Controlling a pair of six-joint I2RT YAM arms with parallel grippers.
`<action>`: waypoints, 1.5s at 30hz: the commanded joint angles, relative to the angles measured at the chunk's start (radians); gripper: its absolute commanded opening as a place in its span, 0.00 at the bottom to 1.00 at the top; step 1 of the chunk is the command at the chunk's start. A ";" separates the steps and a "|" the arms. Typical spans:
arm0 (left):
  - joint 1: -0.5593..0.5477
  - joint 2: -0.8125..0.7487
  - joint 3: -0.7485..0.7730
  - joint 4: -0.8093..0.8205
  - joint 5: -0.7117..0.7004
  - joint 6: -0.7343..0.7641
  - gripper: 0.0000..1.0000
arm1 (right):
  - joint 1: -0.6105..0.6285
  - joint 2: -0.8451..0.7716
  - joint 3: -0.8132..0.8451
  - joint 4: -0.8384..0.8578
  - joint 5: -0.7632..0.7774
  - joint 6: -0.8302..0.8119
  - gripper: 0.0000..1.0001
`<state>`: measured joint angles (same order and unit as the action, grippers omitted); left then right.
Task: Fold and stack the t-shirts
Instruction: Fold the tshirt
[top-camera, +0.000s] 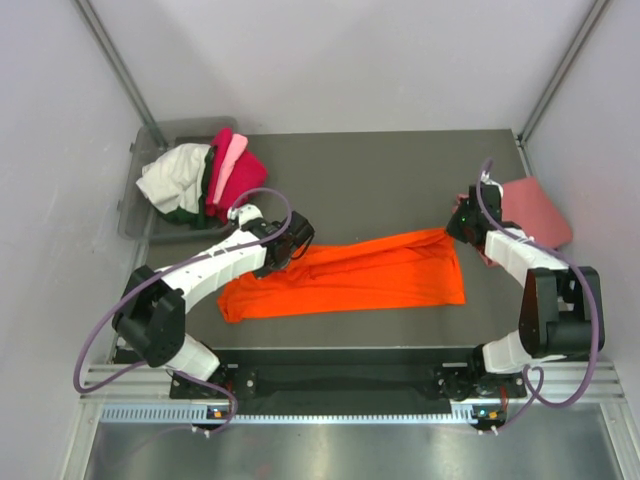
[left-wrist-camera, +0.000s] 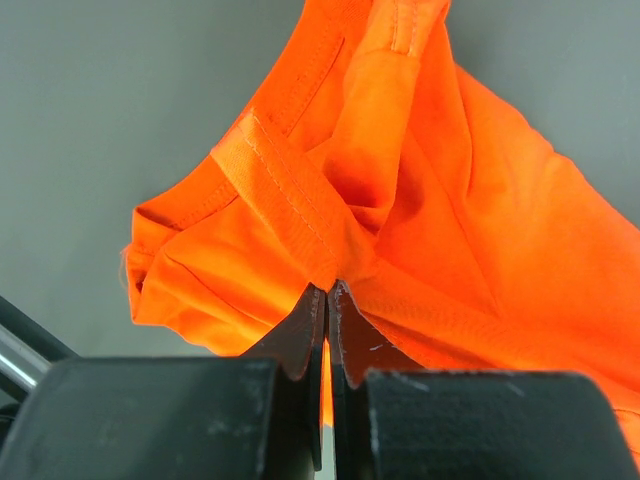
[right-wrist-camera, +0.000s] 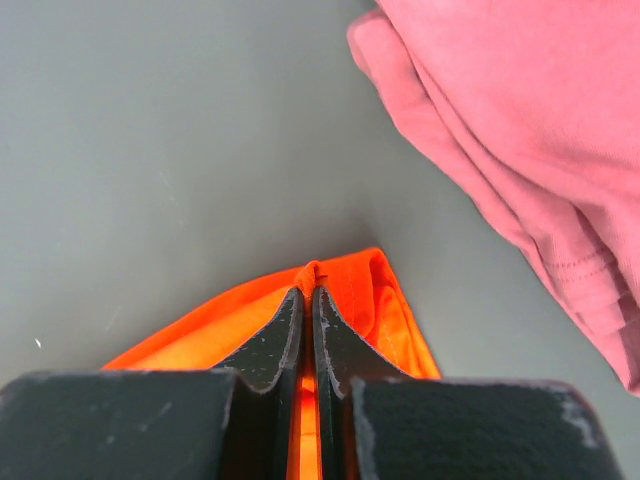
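Observation:
A bright orange t-shirt (top-camera: 350, 275) lies stretched across the middle of the table, folded lengthwise. My left gripper (top-camera: 296, 238) is shut on its left end near the collar, with cloth pinched between the fingertips in the left wrist view (left-wrist-camera: 327, 290). My right gripper (top-camera: 458, 226) is shut on its far right corner, seen in the right wrist view (right-wrist-camera: 308, 278). A folded salmon-pink t-shirt (top-camera: 535, 212) lies at the right edge, just beyond the right gripper; it also shows in the right wrist view (right-wrist-camera: 520, 130). Magenta, light pink, white and dark green shirts (top-camera: 205, 178) are heaped in the bin.
The grey plastic bin (top-camera: 140, 215) stands at the far left corner of the dark table (top-camera: 380, 170). White walls close in left, right and behind. A metal rail runs along the near edge by the arm bases.

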<state>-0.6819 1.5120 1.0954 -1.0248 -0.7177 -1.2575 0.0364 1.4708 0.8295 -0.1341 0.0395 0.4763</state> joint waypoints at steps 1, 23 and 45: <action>0.001 -0.039 -0.017 0.006 -0.017 0.000 0.00 | -0.004 -0.038 -0.009 0.059 0.034 0.007 0.00; 0.001 -0.004 -0.097 0.123 0.011 0.040 0.00 | -0.004 -0.256 -0.176 0.048 0.151 0.021 0.00; -0.053 -0.205 -0.279 0.198 0.034 0.055 0.55 | -0.003 -0.613 -0.392 0.085 0.316 0.114 0.51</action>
<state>-0.7246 1.3888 0.8143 -0.8246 -0.6624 -1.2091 0.0360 0.9176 0.4309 -0.0986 0.2932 0.5953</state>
